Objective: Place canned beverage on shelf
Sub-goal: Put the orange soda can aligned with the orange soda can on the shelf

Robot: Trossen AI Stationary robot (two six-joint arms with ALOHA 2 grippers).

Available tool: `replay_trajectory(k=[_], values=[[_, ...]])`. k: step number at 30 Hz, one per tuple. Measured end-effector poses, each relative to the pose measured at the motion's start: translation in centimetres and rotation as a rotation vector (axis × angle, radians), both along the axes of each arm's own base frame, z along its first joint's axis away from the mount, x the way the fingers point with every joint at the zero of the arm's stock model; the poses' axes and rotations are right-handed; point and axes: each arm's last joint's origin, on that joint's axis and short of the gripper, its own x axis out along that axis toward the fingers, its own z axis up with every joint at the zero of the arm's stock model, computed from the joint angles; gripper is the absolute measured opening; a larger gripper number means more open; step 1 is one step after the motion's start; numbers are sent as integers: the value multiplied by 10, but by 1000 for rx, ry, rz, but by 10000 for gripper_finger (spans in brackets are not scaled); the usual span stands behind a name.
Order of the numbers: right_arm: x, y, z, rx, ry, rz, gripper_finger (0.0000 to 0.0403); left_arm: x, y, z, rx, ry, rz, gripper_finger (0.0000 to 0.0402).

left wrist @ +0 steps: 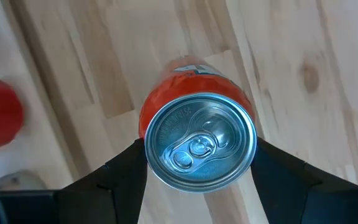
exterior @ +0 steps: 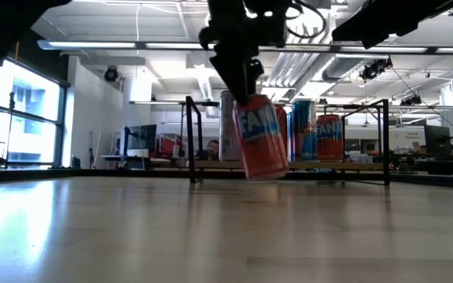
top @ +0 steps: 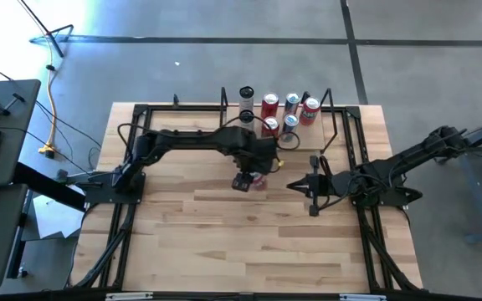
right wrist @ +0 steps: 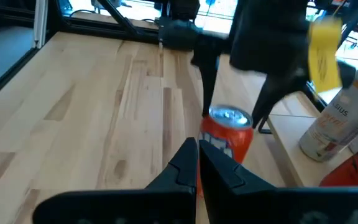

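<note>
An orange Fanta can (exterior: 259,137) hangs tilted over the middle of the table, with my left gripper (exterior: 246,86) shut on it from above. In the left wrist view its silver top (left wrist: 201,146) faces the camera. The shelf (top: 312,135), a light-wood board in thin black rods, stands at the table's far edge and carries several upright cans (top: 269,105). My right gripper (top: 295,186) is shut on nothing, just right of the held can, pointing at it (right wrist: 225,134). My left gripper pinches the can's upper end just below the rim (left wrist: 146,134) between its two fingers (left wrist: 126,171), one on each side of the round wall. The fingers come from above, pointing steeply down. The can hangs below them, tilted, its bottom (exterior: 270,174) just clear of the tabletop.
The shelf's black uprights (exterior: 189,137) stand behind the held can. A tall light-coloured can (right wrist: 334,118) stands at the shelf's near end. Bare tabletop (top: 249,242) stretches toward the near edge. Black frame rails (top: 124,226) run along both table sides.
</note>
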Motion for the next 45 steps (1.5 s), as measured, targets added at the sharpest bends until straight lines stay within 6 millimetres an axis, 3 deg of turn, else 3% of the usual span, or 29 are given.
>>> replay_trajectory(k=[3,9,16,31,38,45], values=[[0,0,0,8,2,-1,0,4,2,-12,-1,34,-5,230],[0,0,0,1,2,-4,0,4,2,-13,-5,47,8,232],[0,0,0,1,3,-4,0,4,1,-13,-18,48,25,287],[-1,0,-5,-6,49,10,0,4,-3,-13,-8,47,-2,328],[0,1,-6,-55,58,38,0,-3,-6,19,57,49,48,328],[3,-5,-7,-6,59,-14,0,-12,-7,48,0,-21,89,327]])
